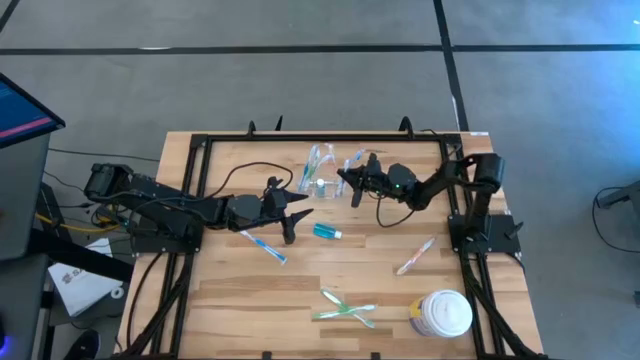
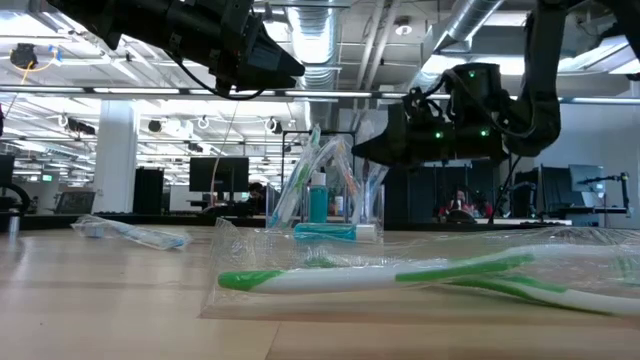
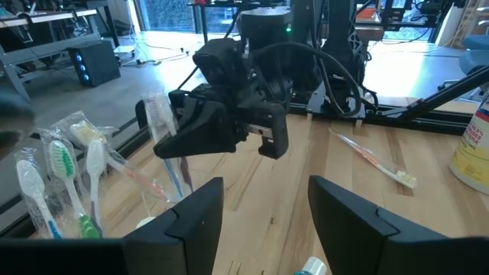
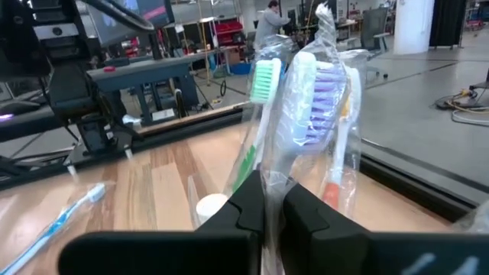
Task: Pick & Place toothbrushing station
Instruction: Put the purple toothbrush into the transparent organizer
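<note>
While right hand (image 4: 273, 205) pinches shut on a crinkly-wrapped, purple-bristled toothbrush (image 4: 309, 114) at the small clear plastic holder (image 1: 322, 170), far bench (image 1: 300, 290) edge | light, slippery film; grip the stiff handle | left hand (image 3: 263, 206) open, empty.

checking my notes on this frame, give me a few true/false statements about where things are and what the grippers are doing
1. The right gripper is shut on a wrapped toothbrush. True.
2. The left gripper holds the blue toothbrush. False: its fingers are open and empty, and that brush lies on the table.
3. The white jar stands near the table's front right corner. True.
4. The green toothbrushes stand in the clear holder. False: they lie flat on the table near the front.
5. The teal tube lies on the table. True.
</note>
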You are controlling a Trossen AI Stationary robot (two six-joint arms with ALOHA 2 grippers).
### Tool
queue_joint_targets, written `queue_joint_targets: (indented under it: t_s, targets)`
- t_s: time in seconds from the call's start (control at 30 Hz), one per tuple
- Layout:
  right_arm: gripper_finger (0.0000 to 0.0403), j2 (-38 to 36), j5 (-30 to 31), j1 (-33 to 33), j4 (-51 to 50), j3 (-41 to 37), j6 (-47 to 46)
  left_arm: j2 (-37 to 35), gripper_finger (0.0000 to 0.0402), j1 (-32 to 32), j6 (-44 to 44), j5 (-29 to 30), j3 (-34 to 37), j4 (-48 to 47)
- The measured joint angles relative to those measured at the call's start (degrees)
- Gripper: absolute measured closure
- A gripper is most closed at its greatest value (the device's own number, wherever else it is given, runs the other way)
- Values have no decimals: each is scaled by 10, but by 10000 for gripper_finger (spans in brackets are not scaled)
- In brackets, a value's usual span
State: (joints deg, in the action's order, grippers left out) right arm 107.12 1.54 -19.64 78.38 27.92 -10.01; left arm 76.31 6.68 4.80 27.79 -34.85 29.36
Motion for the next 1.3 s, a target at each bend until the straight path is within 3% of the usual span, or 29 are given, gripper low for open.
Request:
queue_joint_targets:
  t_s: [0.6,1.3]
  targets:
    - [364,-5,-2,0,-13,0,-1,0,216,0,0,0,0,-2]
    - [196,-6,-2,0,-12,0,24,0,216,0,0,0,0,-5]
